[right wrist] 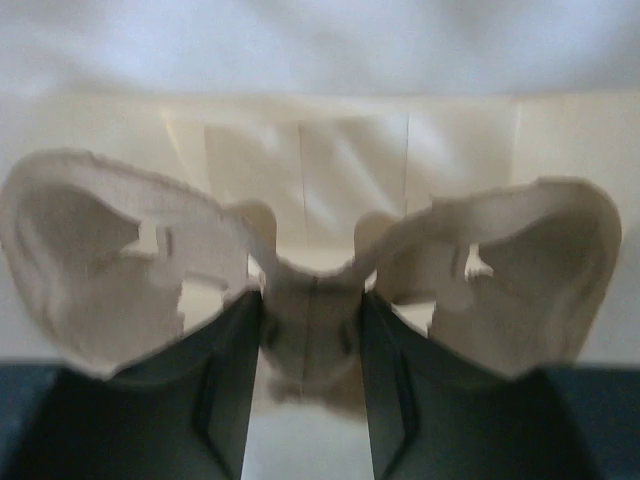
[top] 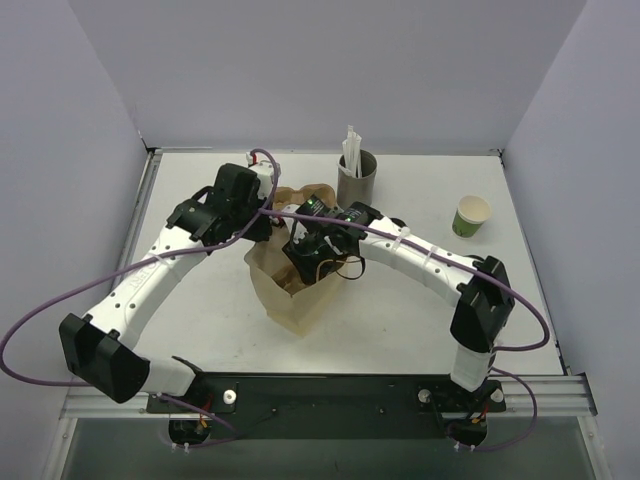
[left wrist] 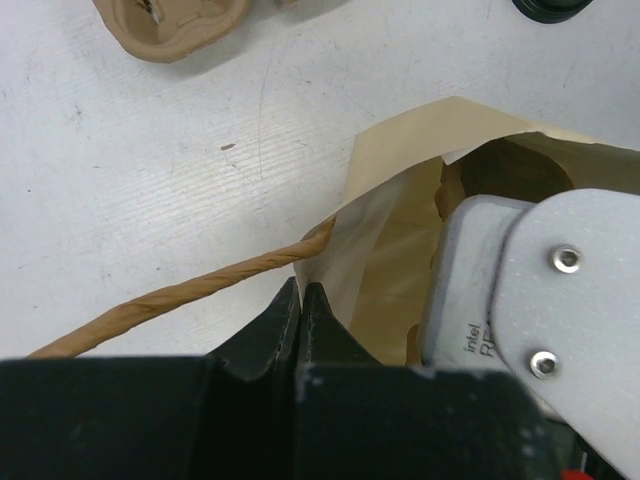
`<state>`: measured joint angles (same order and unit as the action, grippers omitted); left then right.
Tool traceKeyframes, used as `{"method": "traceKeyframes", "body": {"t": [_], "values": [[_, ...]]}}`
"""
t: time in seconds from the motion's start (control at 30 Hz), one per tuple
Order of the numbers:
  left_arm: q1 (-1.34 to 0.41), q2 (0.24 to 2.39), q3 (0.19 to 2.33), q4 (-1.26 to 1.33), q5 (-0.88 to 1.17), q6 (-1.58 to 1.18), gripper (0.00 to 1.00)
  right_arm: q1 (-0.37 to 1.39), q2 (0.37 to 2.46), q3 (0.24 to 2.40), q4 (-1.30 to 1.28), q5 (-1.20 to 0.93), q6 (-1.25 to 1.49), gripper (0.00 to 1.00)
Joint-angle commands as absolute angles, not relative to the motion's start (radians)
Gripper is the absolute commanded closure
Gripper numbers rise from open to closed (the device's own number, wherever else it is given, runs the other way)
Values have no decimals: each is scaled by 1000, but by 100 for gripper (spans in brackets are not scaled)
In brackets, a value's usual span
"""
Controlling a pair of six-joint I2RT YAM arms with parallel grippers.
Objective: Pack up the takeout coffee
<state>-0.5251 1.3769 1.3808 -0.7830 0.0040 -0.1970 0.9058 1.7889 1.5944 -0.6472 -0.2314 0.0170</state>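
Observation:
The green paper cup (top: pixel 471 215) stands open-topped at the right of the table, far from both grippers. The edge of a round black lid (left wrist: pixel 550 8) shows at the top of the left wrist view. A brown paper bag (top: pixel 292 295) stands open mid-table. My left gripper (top: pixel 268 222) is shut on the bag's rim (left wrist: pixel 330 262), next to its twisted handle (left wrist: pixel 190 292). My right gripper (top: pixel 312 262) reaches into the bag's mouth and is shut on the middle of a pulp cup carrier (right wrist: pixel 310 320), whose two cup wells are empty.
A tall grey cup with white straws (top: pixel 356 176) stands behind the bag. A second pulp carrier (left wrist: pixel 175 25) lies on the table beyond the bag, by my left wrist. White walls close the table at the back and sides.

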Motion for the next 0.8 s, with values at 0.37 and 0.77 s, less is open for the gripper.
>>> {"method": "traceKeyframes", "body": {"t": [0.37,0.77], "values": [[-569,1328,1382,-601,238,-91,100,919,1901,1571,-710,-147,54,90],[-571,1344,1396,-632,284,-75,100,919,1890,1595,-713,-130,55,90]]}}
